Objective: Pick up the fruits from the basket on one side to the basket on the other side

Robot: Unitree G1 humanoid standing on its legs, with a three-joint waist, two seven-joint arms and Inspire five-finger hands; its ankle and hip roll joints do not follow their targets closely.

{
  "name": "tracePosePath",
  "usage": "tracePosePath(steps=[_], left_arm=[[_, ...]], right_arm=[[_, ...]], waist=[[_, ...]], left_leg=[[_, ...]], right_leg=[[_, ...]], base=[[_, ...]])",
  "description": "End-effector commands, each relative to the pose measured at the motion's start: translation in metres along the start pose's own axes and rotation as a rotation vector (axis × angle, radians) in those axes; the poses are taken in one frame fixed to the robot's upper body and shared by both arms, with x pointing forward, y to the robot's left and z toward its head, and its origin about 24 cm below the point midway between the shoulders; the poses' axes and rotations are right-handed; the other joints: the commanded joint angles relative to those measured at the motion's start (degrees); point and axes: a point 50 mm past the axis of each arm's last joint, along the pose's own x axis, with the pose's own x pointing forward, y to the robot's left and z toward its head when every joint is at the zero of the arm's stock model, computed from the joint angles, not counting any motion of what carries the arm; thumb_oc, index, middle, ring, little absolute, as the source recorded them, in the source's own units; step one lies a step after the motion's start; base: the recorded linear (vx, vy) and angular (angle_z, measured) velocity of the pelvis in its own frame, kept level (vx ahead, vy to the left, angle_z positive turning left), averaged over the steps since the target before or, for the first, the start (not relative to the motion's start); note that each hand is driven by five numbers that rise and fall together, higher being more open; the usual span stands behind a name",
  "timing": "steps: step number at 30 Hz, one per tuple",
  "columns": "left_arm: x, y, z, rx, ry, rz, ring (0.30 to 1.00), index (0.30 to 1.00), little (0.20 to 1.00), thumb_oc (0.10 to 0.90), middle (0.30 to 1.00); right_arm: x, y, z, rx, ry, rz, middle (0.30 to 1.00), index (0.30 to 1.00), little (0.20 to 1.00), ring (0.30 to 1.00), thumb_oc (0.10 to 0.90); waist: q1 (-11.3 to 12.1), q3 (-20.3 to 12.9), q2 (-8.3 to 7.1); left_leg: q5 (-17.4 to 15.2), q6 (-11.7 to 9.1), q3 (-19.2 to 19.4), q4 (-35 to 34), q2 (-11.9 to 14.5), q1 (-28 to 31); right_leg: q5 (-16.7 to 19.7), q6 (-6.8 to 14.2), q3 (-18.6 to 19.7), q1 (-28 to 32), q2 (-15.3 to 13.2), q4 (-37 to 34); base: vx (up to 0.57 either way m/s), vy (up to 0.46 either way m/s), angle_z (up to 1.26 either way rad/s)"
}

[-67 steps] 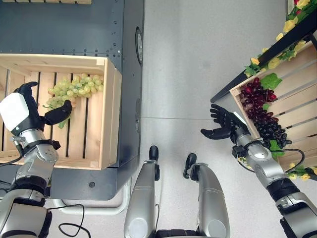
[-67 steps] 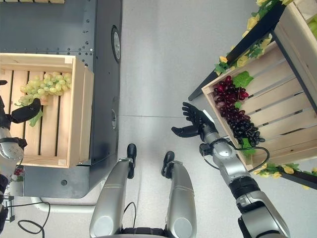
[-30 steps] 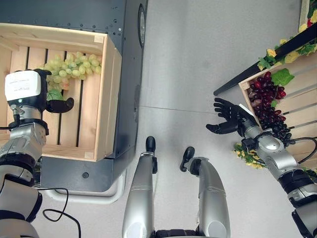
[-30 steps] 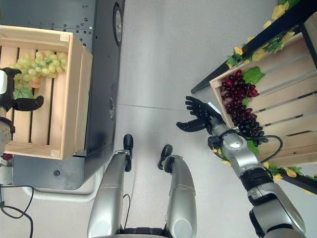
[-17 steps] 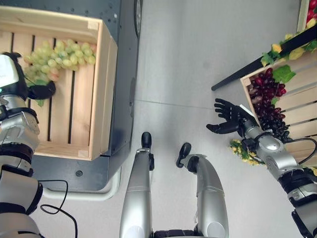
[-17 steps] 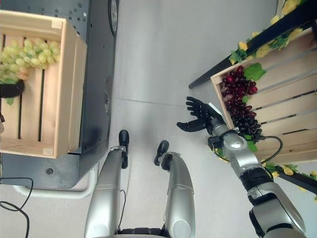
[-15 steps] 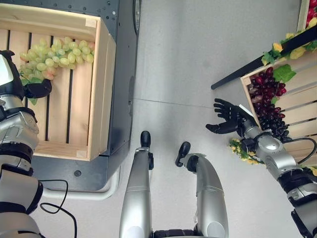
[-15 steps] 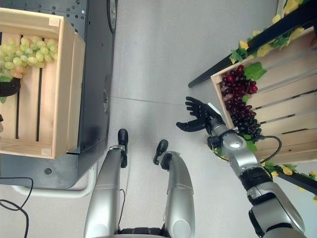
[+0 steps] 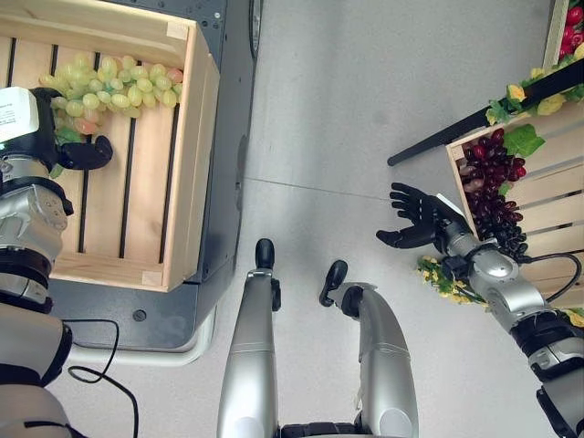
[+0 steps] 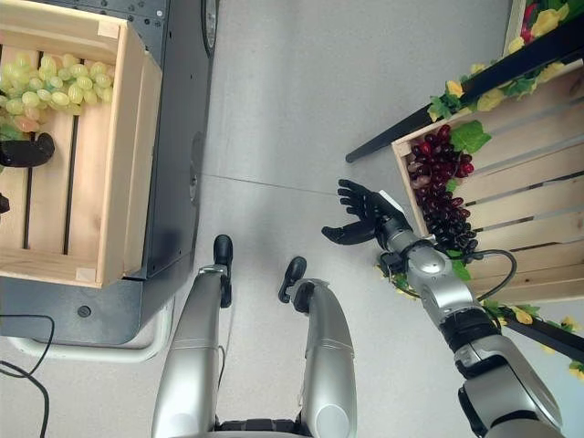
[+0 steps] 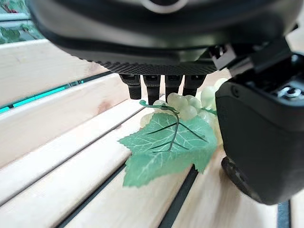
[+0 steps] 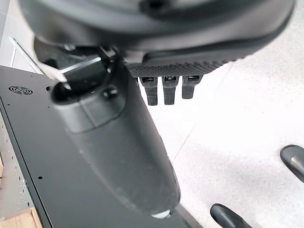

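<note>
Left wrist view looks past the left robot hand [image 11: 161, 52], whose fingers [image 11: 151, 90] point down, straight and relaxed, at the stem end of the bunch of green grapes [image 11: 187, 104], with the thumb [image 11: 259, 142] spread off to one side. Nothing is gripped. A green leaf [image 11: 166, 147] lies flat on the pale slats under the fingertips, joined to the bunch by its stalk. In the left eye view the same left robot hand [image 9: 41, 141] hovers inside the wooden crate [image 9: 196, 155] on the robot's left, just beside the near end of the green grapes [image 9: 114, 82], which lie across the far part of the crate's slatted floor. The crate sits on a dark grey counter [image 9: 228, 182].

On the other side, the right robot hand [image 9: 415, 219] is held out over the grey floor [image 9: 365, 109], fingers spread wide and empty, just beside the corner of the tilted wooden crate [image 9: 547, 201] on the robot's right. In its own wrist view the right robot hand [image 12: 156, 52] shows straight fingers [image 12: 169, 90] with only floor past them. A bunch of dark red and black grapes [image 9: 493, 196] lies in that right-hand crate with a green leaf [image 9: 523, 140] at its far end. Yellow flowers and leaves [image 9: 529, 91] trim the dark rail above it.
</note>
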Motion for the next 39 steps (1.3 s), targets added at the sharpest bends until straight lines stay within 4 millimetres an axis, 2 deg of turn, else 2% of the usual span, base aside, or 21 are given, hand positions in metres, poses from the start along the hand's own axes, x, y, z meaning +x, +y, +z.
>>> tracePosePath(steps=[1, 2, 3, 4, 5, 6, 16, 27, 34, 39], left_arm=[[0.001, -0.003, 0.013, -0.091, -0.088, -0.133, 0.9, 0.9, 0.9, 0.8, 0.9], [0.0, -0.007, 0.017, -0.11, -0.111, -0.18, 0.9, 0.9, 0.9, 0.8, 0.9], [-0.001, -0.009, 0.018, -0.085, -0.114, -0.194, 0.827, 0.827, 0.827, 0.751, 0.827], [-0.001, -0.01, 0.018, -0.076, -0.117, -0.195, 0.827, 0.827, 0.827, 0.751, 0.827], [-0.002, -0.012, 0.016, -0.042, -0.105, -0.214, 0.611, 0.611, 0.611, 0.607, 0.611], [-0.002, -0.013, 0.015, -0.031, -0.089, -0.22, 0.3, 0.3, 0.3, 0.4, 0.3], [-0.005, -0.014, -0.011, 0.088, 0.055, -0.196, 0.3, 0.3, 0.3, 0.4, 0.3], [-0.012, -0.019, -0.025, 0.213, 0.094, -0.124, 0.3, 0.3, 0.3, 0.4, 0.3], [-0.01, -0.002, -0.012, 0.235, -0.038, 0.088, 0.3, 0.3, 0.3, 0.4, 0.3], [-0.011, 0.0, 0.004, 0.205, -0.148, 0.141, 0.3, 0.3, 0.3, 0.4, 0.3]], right_arm=[[-0.009, -0.018, 0.028, 0.019, -0.167, -0.04, 0.9, 0.9, 0.9, 0.9, 0.8], [-0.011, -0.02, 0.027, 0.021, -0.167, -0.048, 0.9, 0.9, 0.9, 0.9, 0.8], [-0.012, -0.021, 0.026, 0.025, -0.169, -0.056, 0.9, 0.9, 0.9, 0.9, 0.8], [-0.012, -0.021, 0.026, 0.026, -0.169, -0.058, 0.9, 0.9, 0.9, 0.9, 0.8], [-0.012, -0.021, 0.026, 0.028, -0.171, -0.06, 0.9, 0.9, 0.9, 0.9, 0.8], [-0.013, -0.022, 0.026, 0.029, -0.173, -0.06, 0.9, 0.9, 0.9, 0.9, 0.8], [-0.011, -0.019, 0.028, 0.062, -0.185, -0.058, 0.9, 0.9, 0.9, 0.9, 0.8], [-0.011, -0.016, 0.03, 0.096, -0.203, -0.061, 0.9, 0.9, 0.9, 0.9, 0.8], [-0.012, -0.007, 0.028, 0.114, -0.216, -0.034, 0.9, 0.9, 0.9, 0.9, 0.8], [-0.013, 0.0, 0.024, 0.128, -0.214, -0.018, 0.9, 0.9, 0.9, 0.9, 0.8]], waist=[[0.3, -0.6, 0.29], [0.3, -0.6, 0.29], [0.3, -0.6, 0.33], [0.3, -0.6, 0.35], [0.3, -0.6, 0.46], [0.2, -0.6, 0.52], [0.2, -0.6, 0.58], [0.4, -0.6, 2.17], [0.5, -0.6, 3.67], [0.5, -0.6, 5.15]], left_leg=[[-5.3, 1.4, 4.4, -3.7, -1.0, 7.1], [-5.4, 1.5, 4.3, -3.7, -1.1, 7.1], [-5.5, 1.5, 4.3, -3.7, -1.1, 7.2], [-5.5, 1.5, 4.3, -3.7, -1.2, 7.2], [-5.5, 1.6, 4.2, -3.7, -1.2, 7.2], [-5.6, 1.6, 4.2, -3.6, -1.3, 7.2], [-6.2, 1.5, 4.5, -2.8, -1.0, 9.1], [-6.4, 1.6, 5.1, -4.6, -1.6, 14.2], [-6.4, 1.4, 5.6, -7.0, -2.4, 21.2], [-6.2, 1.3, 5.5, -9.2, -3.4, 27.1]], right_leg=[[6.2, 0.2, 0.3, 3.5, 2.7, -5.7], [6.1, 0.2, 0.4, 3.5, 2.8, -5.5], [6.1, 0.2, 0.4, 3.5, 2.8, -5.5], [6.1, 0.2, 0.4, 3.5, 2.8, -5.5], [6.1, 0.2, 0.5, 3.5, 2.8, -5.4], [6.0, 0.2, 0.6, 3.5, 2.9, -5.2], [5.4, 0.2, 0.7, 5.3, 2.7, -4.6], [4.8, 0.3, 1.4, 9.5, 2.1, -5.4], [4.5, 0.7, 2.1, 15.5, 1.5, -7.4], [4.1, 0.9, 2.4, 21.0, 0.7, -9.1]], base=[[0.0, 0.0, 0.0], [0.0, 0.0, 0.0], [0.0, 0.0, 0.0], [0.0, 0.0, 0.0], [0.0, 0.0, 0.0], [0.0, 0.0, 0.0], [0.0, -0.004, -0.01], [0.0, -0.01, -0.03], [0.0, -0.008, -0.04], [0.0, -0.014, -0.05]])
